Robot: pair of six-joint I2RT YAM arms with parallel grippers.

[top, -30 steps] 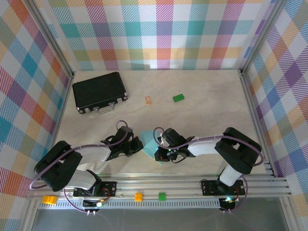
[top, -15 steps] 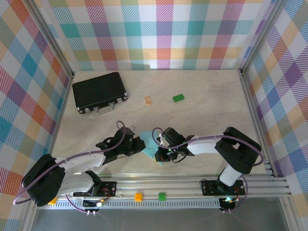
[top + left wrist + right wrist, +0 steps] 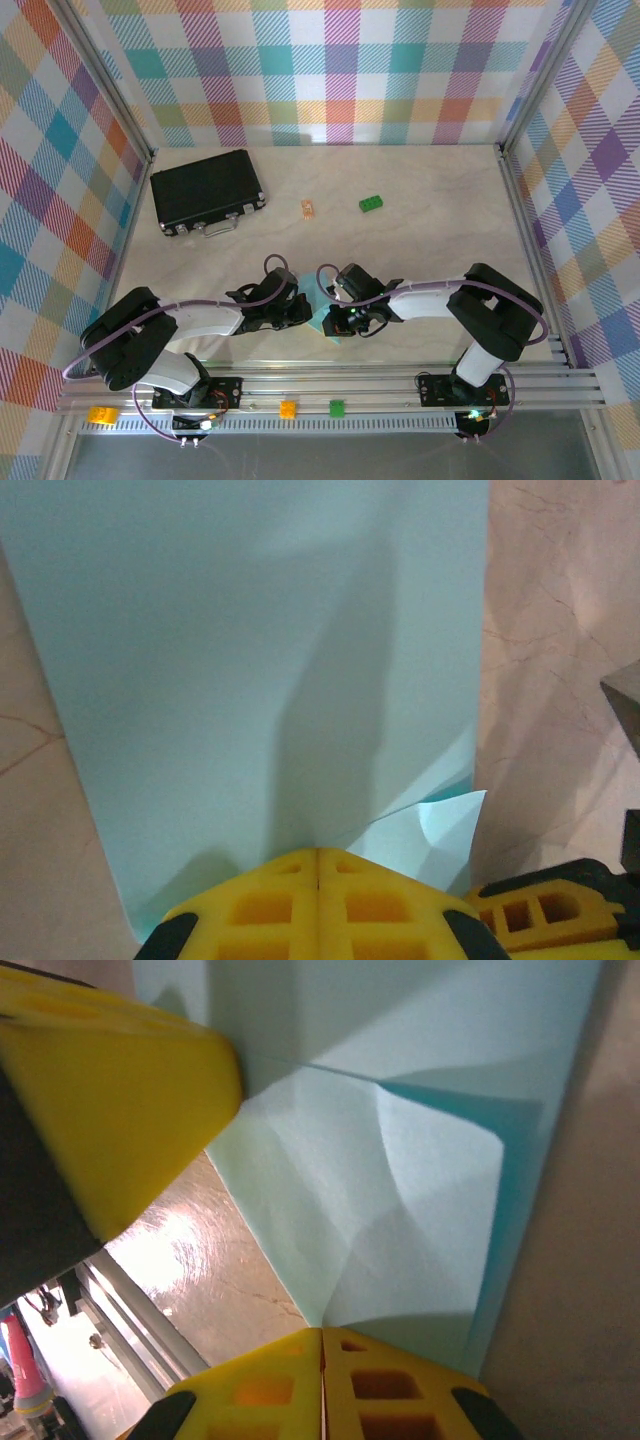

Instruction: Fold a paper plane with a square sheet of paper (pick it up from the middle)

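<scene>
The square sheet of paper [image 3: 316, 296] is light blue and lies folded and creased on the table between both arms; it is not a slim dart shape. In the left wrist view the sheet [image 3: 250, 660] spreads wide, with a raised flap at lower right. My left gripper [image 3: 300, 312] [image 3: 318, 852] is shut, its tips resting on the sheet's near edge. My right gripper [image 3: 338, 318] [image 3: 322, 1332] is starting to open at the sheet [image 3: 400, 1110], and creases fan out from its tips. One of the left gripper's yellow fingers [image 3: 110, 1090] shows in the right wrist view.
A black case [image 3: 207, 190] lies at the back left. A green brick [image 3: 371, 203] and a small orange piece [image 3: 307, 208] sit behind the paper. The near rail carries an orange brick [image 3: 288, 408] and a green brick [image 3: 337, 407].
My left gripper has swung right, from the sheet's left side onto the sheet beside the right gripper. The right gripper has stayed in place on the paper.
</scene>
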